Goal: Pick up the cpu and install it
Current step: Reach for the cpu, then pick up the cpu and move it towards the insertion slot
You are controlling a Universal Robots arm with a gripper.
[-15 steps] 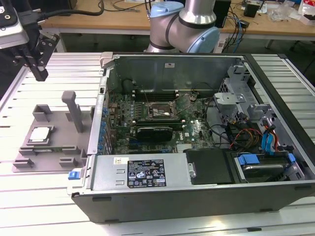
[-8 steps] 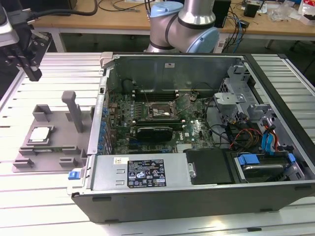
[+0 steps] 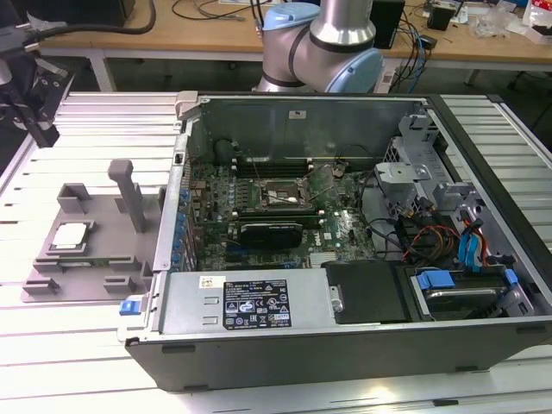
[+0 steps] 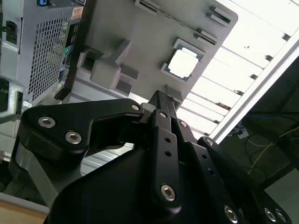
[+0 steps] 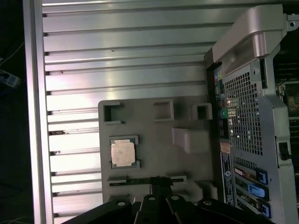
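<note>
Hovering over the grey fixture tray, my hand has its fingers pinched narrow, tips together w/ nothing between them; same in the second wrist view. Not touching anything.

The cpu lies flat in its square pocket on the tray, silver top up, well apart from my fingertips. In the exterior view the cpu sits toward that view's left side of the tray, w/ an upright grey post near it.

Tray rests on the slatted alu worktop, just beside the open PC case.

Inside the case, the mobo socket has a black frame. Behind the case stands my arm base, blue and silver.
</note>
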